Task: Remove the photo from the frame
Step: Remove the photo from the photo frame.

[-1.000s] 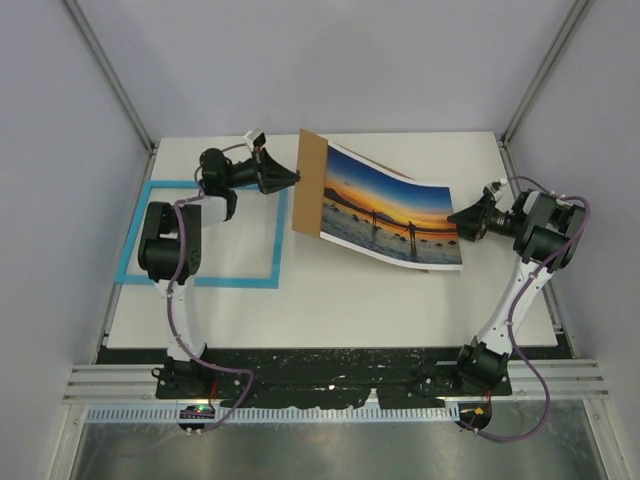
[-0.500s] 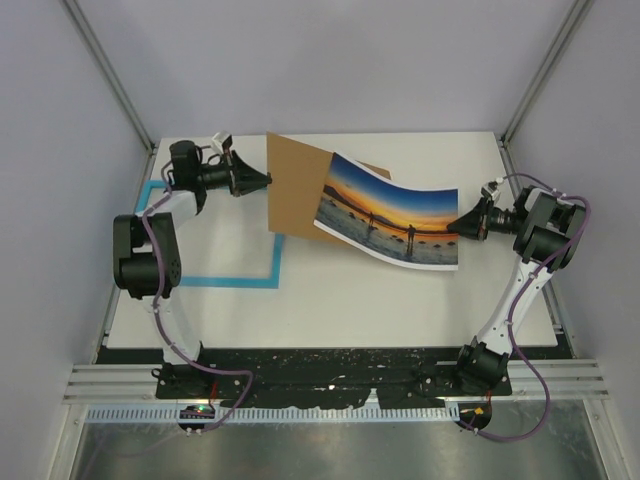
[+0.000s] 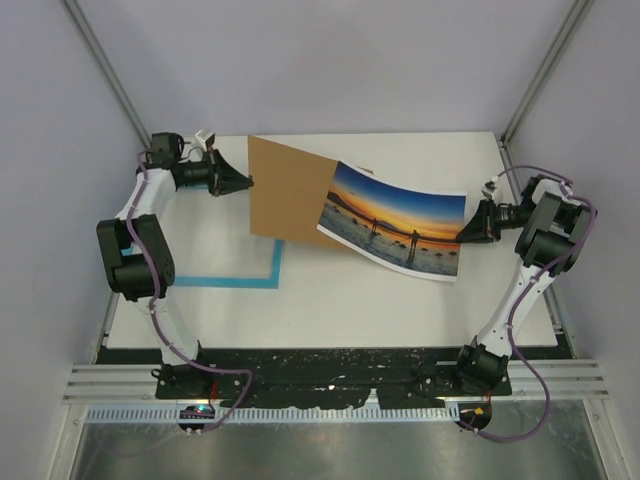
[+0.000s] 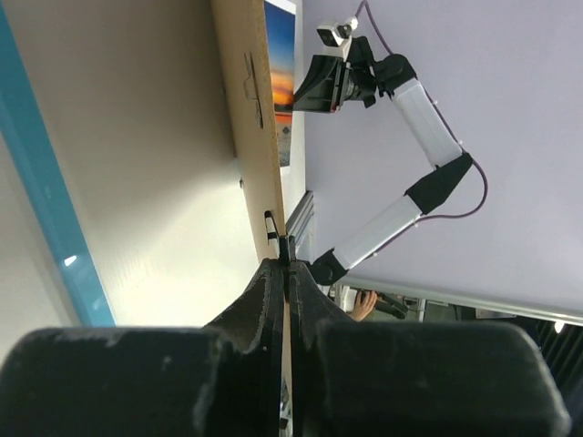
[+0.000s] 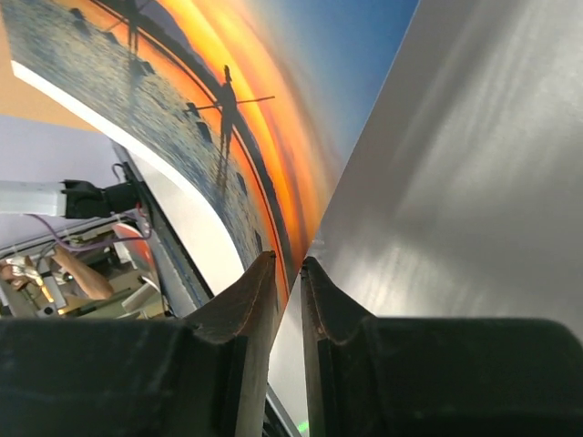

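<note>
1. We've got the backing board (image 3: pixel 290 195) and photo (image 3: pixel 398 222) strung across the back of the table (image 3: pixel 380 310), pinched by the left gripper (image 3: pixel 245 182) and right gripper (image 3: pixel 464 232). One long barrier.
2. The bare tabletop on the photo's near side is our open lane.
3. The frame (image 3: pixel 230 282) lies flat at left, partly under the left arm (image 3: pixel 130 255).
4. The left wall (image 3: pixel 50 200) and right wall (image 3: pixel 615 150) crowd both arms.

Brown backing board (image 3: pixel 288 195) up off white table (image 3: pixel 380 300) (left of centre), seemingly tilted; grey walls (image 3: pixel 330 60) around.
</note>
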You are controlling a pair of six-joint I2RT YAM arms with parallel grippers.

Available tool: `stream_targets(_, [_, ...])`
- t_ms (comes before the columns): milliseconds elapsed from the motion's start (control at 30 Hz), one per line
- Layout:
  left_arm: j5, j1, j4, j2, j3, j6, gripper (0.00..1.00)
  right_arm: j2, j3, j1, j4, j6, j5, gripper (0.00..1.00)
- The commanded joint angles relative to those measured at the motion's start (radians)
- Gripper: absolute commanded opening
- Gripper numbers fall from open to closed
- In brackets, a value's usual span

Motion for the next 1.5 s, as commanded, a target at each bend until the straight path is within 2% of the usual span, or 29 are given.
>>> stream_targets(0, [0.024,0.038,-0.299,-0.016,0.126,0.201,0.0,-0.058,0.056,-0.002,0.006,-0.016,0.15,0.24])
stream_targets(267, [0.009,0.121,-0.528,0.006,0.237,0.331,0.0,-0.077,0.094,-0.002,0.002,-0.047,0.264,0.29])
stream_targets(800, [-0.034,0.282,-0.827,0.046,0.378,0.574,0.0,-0.115,0.139,-0.001,0.052,-0.045,0.383,0.44])
stream_targets(867, [-0.032,0.302,-0.87,0.064,0.418,0.595,0.0,-0.123,0.144,0.004,0.054,-0.045,0.385,0.5])
stream_targets(1033, [-0.043,0.342,-0.965,0.102,0.51,0.652,0.0,-0.175,0.147,0.021,0.06,-0.05,0.365,0.78])
stream_targets(1267, [-0.064,0.386,-1.068,0.165,0.636,0.695,0.0,-0.267,0.174,0.079,0.1,-0.024,0.367,0.86])
stream_targets(1467, [-0.091,0.414,-1.112,0.184,0.666,0.719,0.0,-0.414,0.087,0.223,0.21,0.01,0.259,0.87])
